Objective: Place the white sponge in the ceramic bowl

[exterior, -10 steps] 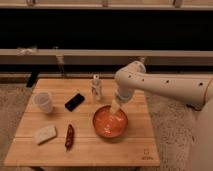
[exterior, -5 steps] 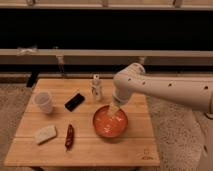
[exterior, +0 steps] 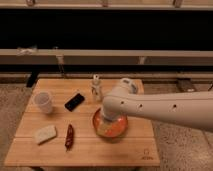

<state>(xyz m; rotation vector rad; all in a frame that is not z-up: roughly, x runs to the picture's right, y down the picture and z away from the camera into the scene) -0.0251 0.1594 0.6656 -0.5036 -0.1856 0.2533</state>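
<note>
Hanging just over the ceramic bowl (exterior: 121,132), the gripper (exterior: 107,119) hides behind its own arm (exterior: 165,107), so its grip cannot be told, while the white sponge (exterior: 45,134) lies well apart on the table (exterior: 125,150).

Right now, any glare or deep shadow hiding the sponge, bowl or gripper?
Camera view: wooden table evenly lit, no harsh glare; flat off-white rectangular sponge well lit; glossy orange-red ceramic bowl partly covered by the white arm; gripper over the bowl; background black.
</note>
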